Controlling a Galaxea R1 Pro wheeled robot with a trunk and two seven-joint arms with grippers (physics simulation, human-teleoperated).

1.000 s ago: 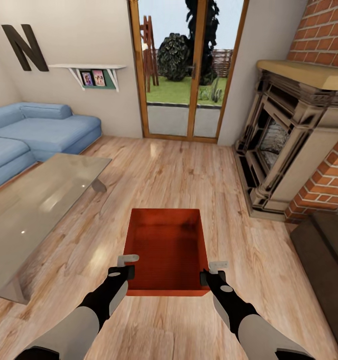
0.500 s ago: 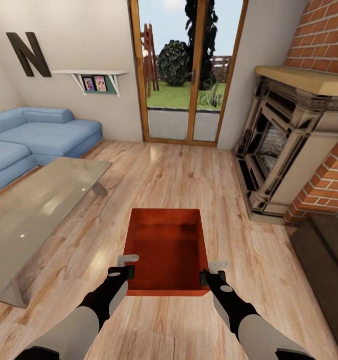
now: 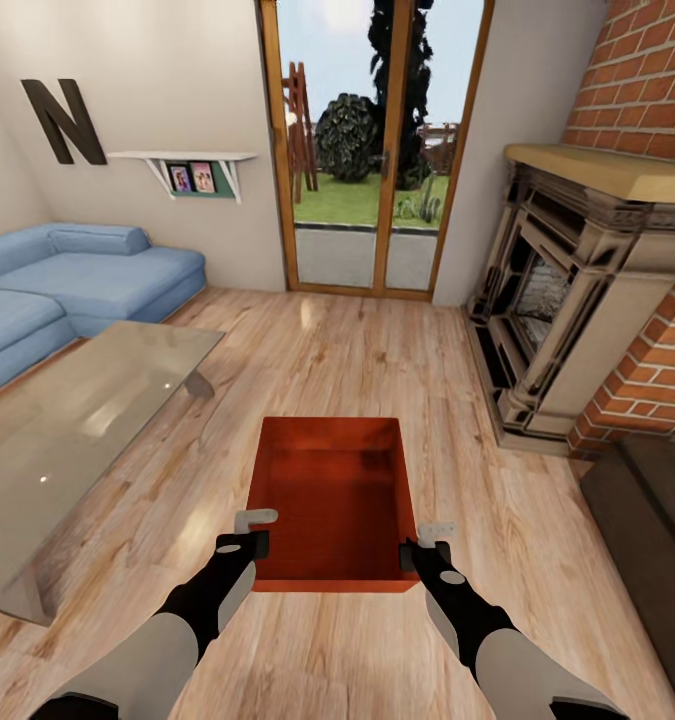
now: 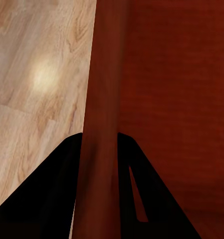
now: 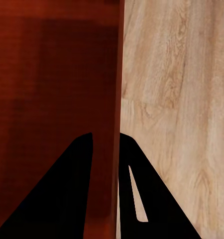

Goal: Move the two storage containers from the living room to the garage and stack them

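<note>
Living room, wood plank floor (image 3: 377, 350). Storage container (image 3: 334, 500) between jaws, long axis pointing away toward glazed doors (image 3: 372, 150). Left gripper (image 3: 245, 532), right gripper (image 3: 427, 540) each clenched on side wall.

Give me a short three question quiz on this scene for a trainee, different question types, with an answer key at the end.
1. True or false: the orange-red container is held by one pincer alone.
2. Multiple choice: which part of the container does the left pincer clamp? A) the far wall B) its left side wall C) the bottom
3. Fill in: on the robot's right stands a red brick ______.

Key:
1. False. The right pincer also clamps the opposite wall; each wrist view shows a wall between two fingers.
2. B
3. fireplace
</note>
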